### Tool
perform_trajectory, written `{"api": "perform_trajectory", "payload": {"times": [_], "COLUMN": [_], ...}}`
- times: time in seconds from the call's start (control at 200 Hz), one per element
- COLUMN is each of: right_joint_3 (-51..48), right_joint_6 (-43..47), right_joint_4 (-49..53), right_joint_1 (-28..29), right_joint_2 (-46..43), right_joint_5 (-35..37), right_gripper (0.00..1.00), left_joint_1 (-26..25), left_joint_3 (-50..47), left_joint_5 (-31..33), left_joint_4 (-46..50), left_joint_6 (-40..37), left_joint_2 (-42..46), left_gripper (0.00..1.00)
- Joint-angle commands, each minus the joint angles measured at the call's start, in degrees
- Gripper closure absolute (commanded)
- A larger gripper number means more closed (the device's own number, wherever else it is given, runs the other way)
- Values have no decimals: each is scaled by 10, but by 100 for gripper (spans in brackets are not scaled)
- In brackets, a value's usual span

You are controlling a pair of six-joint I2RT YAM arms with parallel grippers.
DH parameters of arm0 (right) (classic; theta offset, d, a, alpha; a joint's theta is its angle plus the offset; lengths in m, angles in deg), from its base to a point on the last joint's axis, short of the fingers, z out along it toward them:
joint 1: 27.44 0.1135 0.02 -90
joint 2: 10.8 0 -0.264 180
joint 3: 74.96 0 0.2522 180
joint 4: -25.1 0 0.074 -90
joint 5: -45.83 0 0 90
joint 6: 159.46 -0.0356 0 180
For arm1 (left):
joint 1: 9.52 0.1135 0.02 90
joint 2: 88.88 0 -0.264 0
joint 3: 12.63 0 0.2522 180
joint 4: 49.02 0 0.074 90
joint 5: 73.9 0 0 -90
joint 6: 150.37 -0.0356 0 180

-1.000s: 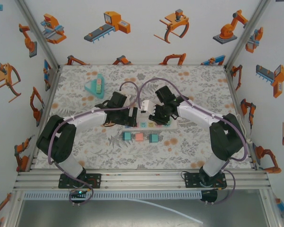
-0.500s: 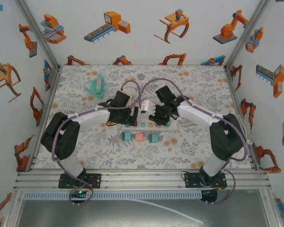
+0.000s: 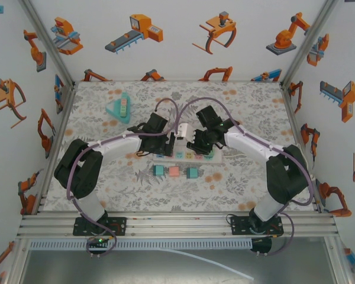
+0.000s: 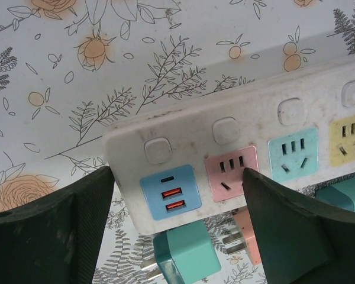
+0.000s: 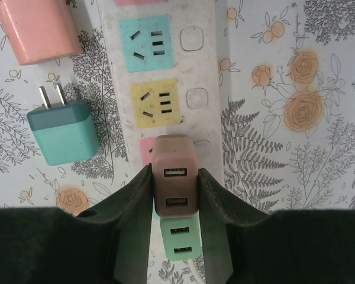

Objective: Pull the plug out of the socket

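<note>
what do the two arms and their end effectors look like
Both the left arm and right arm have white links, black joints and a looping purple cable. The left end effector and right end effector have dark wedge-shaped fingers.

A: Where's the free room?
B: Far side and right side of the table are open.
A: What blocks?
B: Three loose plugs sit in a row just in front of the power strip: left teal plug, pink plug, right teal plug. The left gripper straddles the strip's end, jaws wide. The right gripper clamps the brown plug, with the green plug touching it. There's a narrow gap between the wrists.
A: Anything else?
B: The triangle tray is far left, well apart.
</note>
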Motion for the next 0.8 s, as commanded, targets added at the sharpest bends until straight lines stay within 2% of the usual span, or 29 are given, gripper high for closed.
{"api": "perform_trajectory", "payload": {"times": [0.0,0.265,0.506,0.646,0.796], "right_joint_3": [16,-2,-38,-52,-51], "right_joint_6": [11,-1,-84,-164,-305], "right_joint_4": [-27,-38,-84,-108,-118], "right_joint_1": [5,5,5,4,4], "right_joint_2": [-28,-60,-122,-161,-200], "right_joint_5": [-4,-9,-34,-38,-2], "right_gripper": [71,71,71,71,71], "left_joint_1": [-2,-1,3,4,5], "left_joint_3": [-13,-15,10,28,33], "left_joint_5": [55,26,-15,-28,-43], "left_joint_4": [57,47,49,59,57], "left_joint_6": [-8,-4,-8,-17,-31], "left_joint_2": [-35,-10,23,52,95], "left_gripper": [19,19,17,16,16]}}
